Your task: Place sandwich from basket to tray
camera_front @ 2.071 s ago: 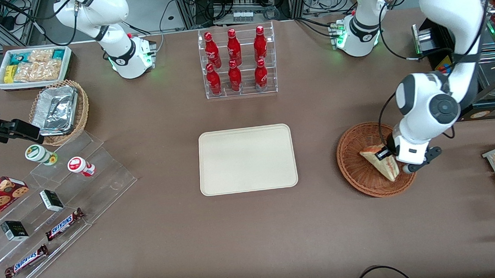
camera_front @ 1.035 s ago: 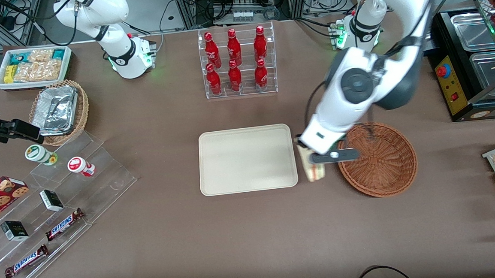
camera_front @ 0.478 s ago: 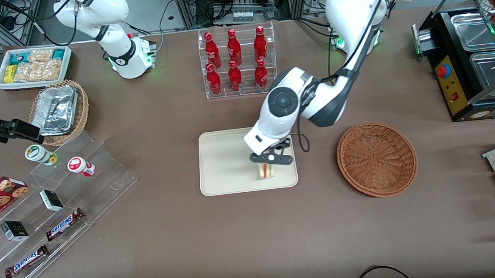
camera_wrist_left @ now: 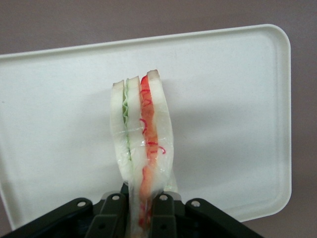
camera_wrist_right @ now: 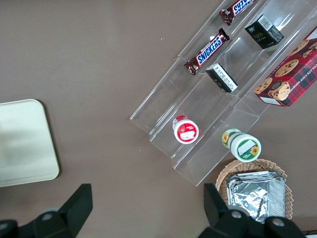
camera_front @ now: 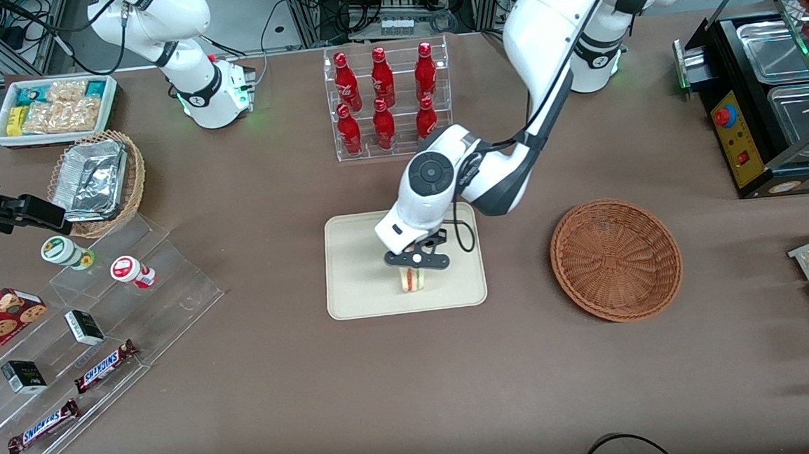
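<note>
The sandwich (camera_wrist_left: 141,148), its red and green filling showing along the edge, hung edge-down over the cream tray (camera_front: 352,286), clamped between the fingers of the left arm's gripper (camera_front: 415,261). The wicker basket (camera_front: 616,260), toward the working arm's end of the table, held nothing. A rack of red bottles (camera_front: 386,102) stood farther from the front camera. The carry appeared done and the placing step in hand; the next move seemingly called for lowering the wedge onto the tray and parting the fingers.
</note>
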`<state>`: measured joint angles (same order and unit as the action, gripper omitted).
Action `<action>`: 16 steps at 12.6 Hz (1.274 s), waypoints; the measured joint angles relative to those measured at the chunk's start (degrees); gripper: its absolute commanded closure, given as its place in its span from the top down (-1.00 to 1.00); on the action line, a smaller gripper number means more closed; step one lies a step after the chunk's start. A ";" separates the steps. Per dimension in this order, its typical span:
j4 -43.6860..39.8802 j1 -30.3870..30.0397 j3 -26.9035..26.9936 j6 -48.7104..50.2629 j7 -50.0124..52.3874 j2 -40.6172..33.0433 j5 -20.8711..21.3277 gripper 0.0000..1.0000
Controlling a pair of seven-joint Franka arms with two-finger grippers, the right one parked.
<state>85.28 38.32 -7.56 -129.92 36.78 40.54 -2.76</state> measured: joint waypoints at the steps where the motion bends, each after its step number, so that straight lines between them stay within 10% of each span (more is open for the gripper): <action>1: -0.96 0.42 0.03 -0.18 0.62 1.18 0.00 -1.00; 4: -2.75 1.57 0.07 -0.25 1.09 3.51 0.11 -1.00; 5: -2.91 1.82 0.08 -0.25 1.09 3.81 0.39 -0.57; 6: -2.94 2.02 0.08 -0.25 1.09 4.01 0.84 0.55; 7: -2.94 2.10 0.08 -0.25 1.09 4.12 1.15 0.99; 16: -5.28 1.99 0.70 -0.03 3.62 1.73 1.41 1.00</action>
<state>80.00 40.31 -6.86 -129.95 40.40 42.27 -1.35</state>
